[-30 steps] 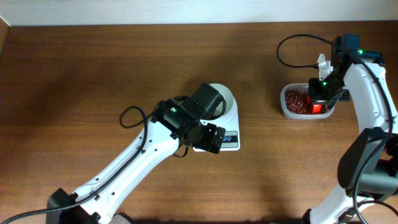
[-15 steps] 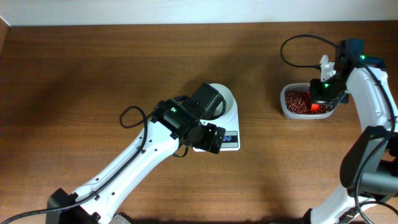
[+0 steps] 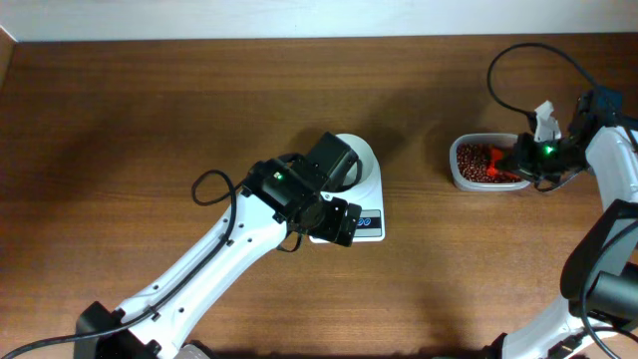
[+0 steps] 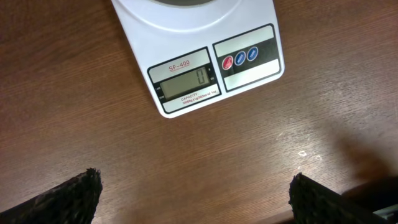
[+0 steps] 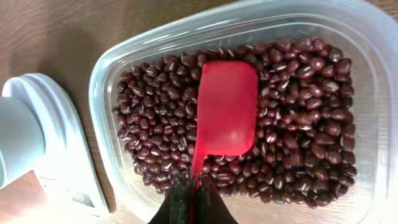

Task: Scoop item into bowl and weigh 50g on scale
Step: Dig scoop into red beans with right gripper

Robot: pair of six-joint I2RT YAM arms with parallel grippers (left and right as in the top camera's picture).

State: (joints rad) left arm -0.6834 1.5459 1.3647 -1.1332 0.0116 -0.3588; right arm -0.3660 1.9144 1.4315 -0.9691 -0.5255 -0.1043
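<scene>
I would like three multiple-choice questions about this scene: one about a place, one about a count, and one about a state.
1. Where is the red scoop?
A) on the bare table
B) over the beans in the clear tub
C) in the white bowl

2. How many round buttons are on the front of the scale?
A) two
B) three
C) five

3. What does the display of the scale read?
A) 0
B) 50
C) nothing, it is blank

Answers:
1 B: the right wrist view shows the scoop against the beans, within the tub's rim.
2 B: one is red and two are blue.
3 A: the left wrist view shows a single 0.
</scene>
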